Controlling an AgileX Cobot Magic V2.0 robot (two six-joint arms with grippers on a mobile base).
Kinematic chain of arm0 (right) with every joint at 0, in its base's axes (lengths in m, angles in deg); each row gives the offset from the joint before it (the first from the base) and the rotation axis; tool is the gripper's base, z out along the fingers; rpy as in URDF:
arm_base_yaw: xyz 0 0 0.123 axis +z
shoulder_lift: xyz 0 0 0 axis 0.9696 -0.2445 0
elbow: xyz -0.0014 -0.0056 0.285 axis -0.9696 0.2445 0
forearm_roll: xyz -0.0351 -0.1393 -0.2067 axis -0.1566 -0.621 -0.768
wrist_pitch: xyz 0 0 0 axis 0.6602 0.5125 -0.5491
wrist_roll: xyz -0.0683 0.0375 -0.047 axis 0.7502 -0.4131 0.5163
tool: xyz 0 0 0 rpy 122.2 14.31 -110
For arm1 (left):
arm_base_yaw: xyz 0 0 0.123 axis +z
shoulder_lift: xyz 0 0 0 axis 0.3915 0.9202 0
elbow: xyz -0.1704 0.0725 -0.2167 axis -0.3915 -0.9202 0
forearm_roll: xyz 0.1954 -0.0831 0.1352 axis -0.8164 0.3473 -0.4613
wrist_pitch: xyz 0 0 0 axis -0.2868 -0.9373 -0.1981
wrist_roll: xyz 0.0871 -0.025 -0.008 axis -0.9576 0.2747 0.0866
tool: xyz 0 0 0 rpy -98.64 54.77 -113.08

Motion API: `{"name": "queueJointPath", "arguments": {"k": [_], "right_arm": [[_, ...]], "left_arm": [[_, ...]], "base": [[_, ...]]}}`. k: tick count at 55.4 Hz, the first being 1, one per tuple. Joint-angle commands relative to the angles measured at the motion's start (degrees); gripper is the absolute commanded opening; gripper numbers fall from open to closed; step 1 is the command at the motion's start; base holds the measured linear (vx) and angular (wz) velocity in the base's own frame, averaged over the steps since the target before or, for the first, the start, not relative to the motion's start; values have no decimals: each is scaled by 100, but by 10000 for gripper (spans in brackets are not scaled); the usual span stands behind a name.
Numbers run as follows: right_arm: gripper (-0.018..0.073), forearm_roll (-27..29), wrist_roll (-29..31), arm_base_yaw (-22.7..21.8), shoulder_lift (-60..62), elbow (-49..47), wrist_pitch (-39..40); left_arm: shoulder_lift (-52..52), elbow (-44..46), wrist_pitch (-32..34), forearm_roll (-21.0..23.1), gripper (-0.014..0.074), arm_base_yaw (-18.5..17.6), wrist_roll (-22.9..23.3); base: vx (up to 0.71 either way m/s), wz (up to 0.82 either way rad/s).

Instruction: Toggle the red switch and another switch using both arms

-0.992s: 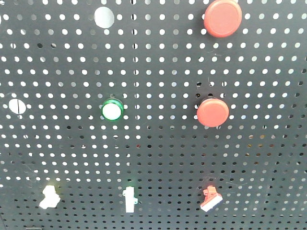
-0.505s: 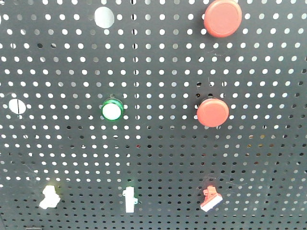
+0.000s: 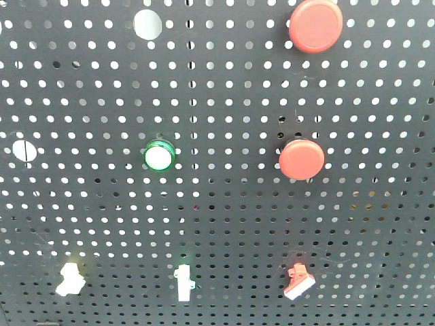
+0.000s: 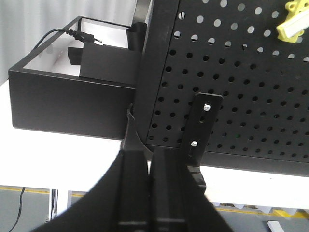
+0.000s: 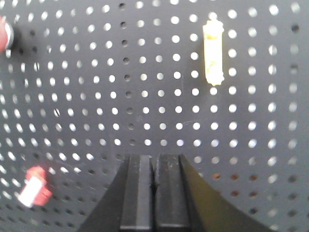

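The red switch (image 3: pixel 298 282) is sitting tilted, white tip down, low on the pegboard (image 3: pixel 224 224); both pincers (image 4: pixel 150 193) (image 5: pixel 154 193) are staying clenched, empty.

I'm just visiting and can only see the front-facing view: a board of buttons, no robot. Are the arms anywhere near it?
Observer: Yes. The right wrist view shows the right gripper facing the pegboard, jaws shut.
Operator: Is it at the red switch?
Observer: Not yet. The red switch sits off to the lower left of that gripper in its view, apart from it.
Operator: And the other arm?
Observer: The left gripper, also shut, is low by the pegboard's bottom edge; the yellow switch is up to its right.
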Motion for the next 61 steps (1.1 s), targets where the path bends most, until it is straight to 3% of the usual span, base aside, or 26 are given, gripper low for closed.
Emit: {"name": "queueJointPath", "arguments": {"k": [1, 8, 15, 23, 28, 38, 51, 61], "right_arm": [[-6, -435, -523, -38, -92, -167, -140], [-6, -2504, -1873, -38, -92, -159, -1032], [-6, -4624, -4372, -54, -242, -159, -1828], [-6, -6884, -7269, -232, -487, -159, -2203], [-6, -7899, -8224, -577, -512, -159, -2204], [-6, -8080, -8341, -1382, -483, 211, -1827], [-6, -8019, -8398, -1638, 372, 1650, -278], [-6, -8104, -8118, -1655, 1225, 1638, -916]], "left_arm": [[-111, -116, 442, 63, 3, -21, 41], [-111, -116, 442, 63, 3, -21, 41], [-111, -116, 442, 63, 3, -21, 41], [-111, -116, 442, 63, 3, -21, 41], [-111, -116, 442, 63, 3, -21, 41], [-111, -116, 442, 63, 3, -21, 41], [-111, -116, 442, 63, 3, -21, 41], [-111, -116, 442, 63, 3, -21, 41]], "base": [[0, 0], [0, 0], [0, 0], [0, 0], [0, 0], [0, 0], [0, 0], [0, 0]]}}
